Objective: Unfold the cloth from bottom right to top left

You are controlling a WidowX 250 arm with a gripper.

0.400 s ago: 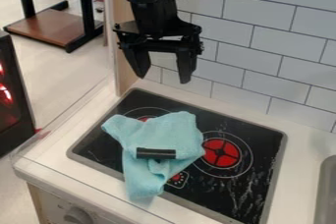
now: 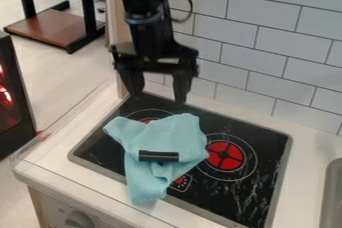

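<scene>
The black gripper (image 2: pixel 159 98) hangs open above the back left part of the stove, its two fingers apart with nothing between them. Below and in front of it, a light blue cloth (image 2: pixel 184 132) lies crumpled on the black stovetop, with one corner toward the upper left and a tail hanging down toward the front edge. A short black bar-shaped object (image 2: pixel 159 156) rests on the cloth's middle. The gripper and the cloth are apart.
The black stovetop (image 2: pixel 224 197) has red burner markings, one to the right of the cloth (image 2: pixel 225 155). White counter (image 2: pixel 307 157) surrounds it, with a grey sink edge (image 2: pixel 329 197) at the right. A white tiled wall (image 2: pixel 267 47) rises behind. A knob (image 2: pixel 79 219) is at the front left.
My gripper has barely moved, its fingers still apart. The cloth and the black bar have not moved.
</scene>
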